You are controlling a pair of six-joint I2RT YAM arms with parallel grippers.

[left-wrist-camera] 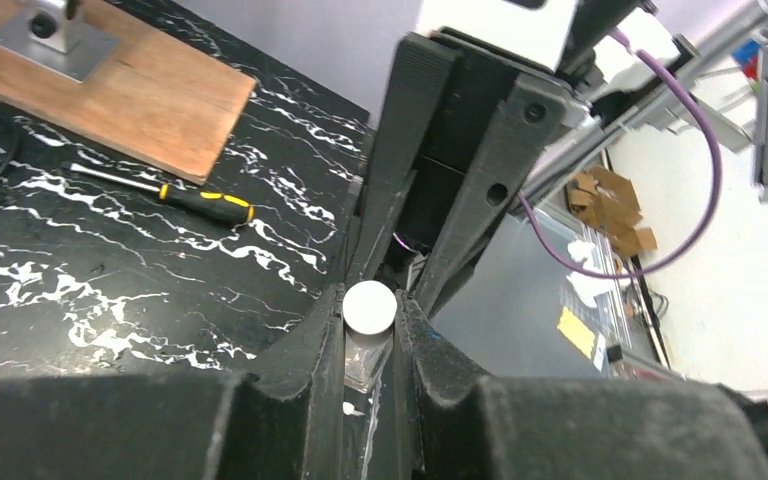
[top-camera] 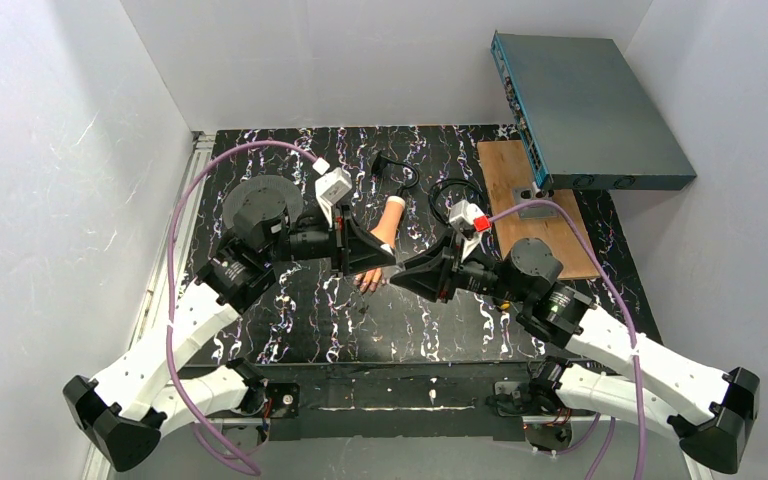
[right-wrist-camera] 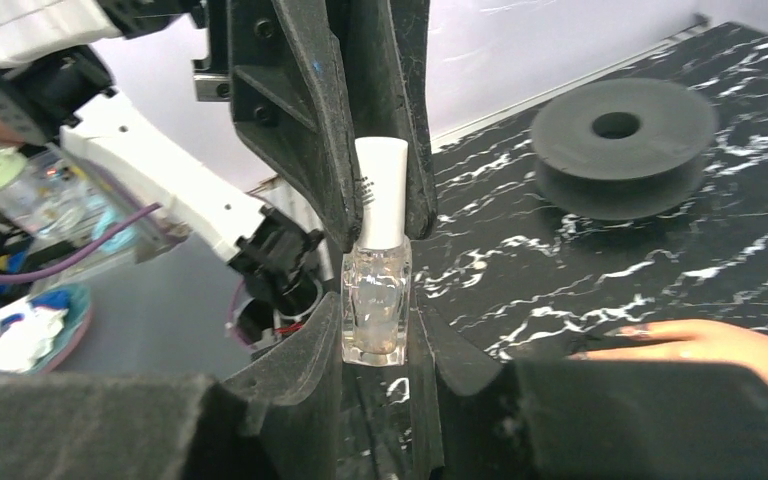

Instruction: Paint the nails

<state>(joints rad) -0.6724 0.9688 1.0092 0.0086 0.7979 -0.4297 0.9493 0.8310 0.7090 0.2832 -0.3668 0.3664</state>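
Note:
A clear nail polish bottle (right-wrist-camera: 375, 300) with a white cap (right-wrist-camera: 381, 190) is held between my two grippers above the black marbled table (top-camera: 320, 320). My right gripper (right-wrist-camera: 375, 312) is shut on the glass body. My left gripper (left-wrist-camera: 370, 312) is shut on the cap (left-wrist-camera: 370, 305), seen end-on. In the top view the left gripper (top-camera: 387, 261) and right gripper (top-camera: 401, 275) meet tip to tip beside the flesh-coloured mannequin hand (top-camera: 386, 232). The hand lies flat, also low right in the right wrist view (right-wrist-camera: 730, 345), with a dark purplish nail (right-wrist-camera: 640, 332) showing.
A black spool (top-camera: 260, 203) lies behind the left arm. A wooden board (top-camera: 535, 215) with a metal bracket (left-wrist-camera: 50, 40) is at the back right, under a blue-grey box (top-camera: 585, 110). A yellow-handled screwdriver (left-wrist-camera: 200, 204) and a black cable (top-camera: 400, 170) lie nearby.

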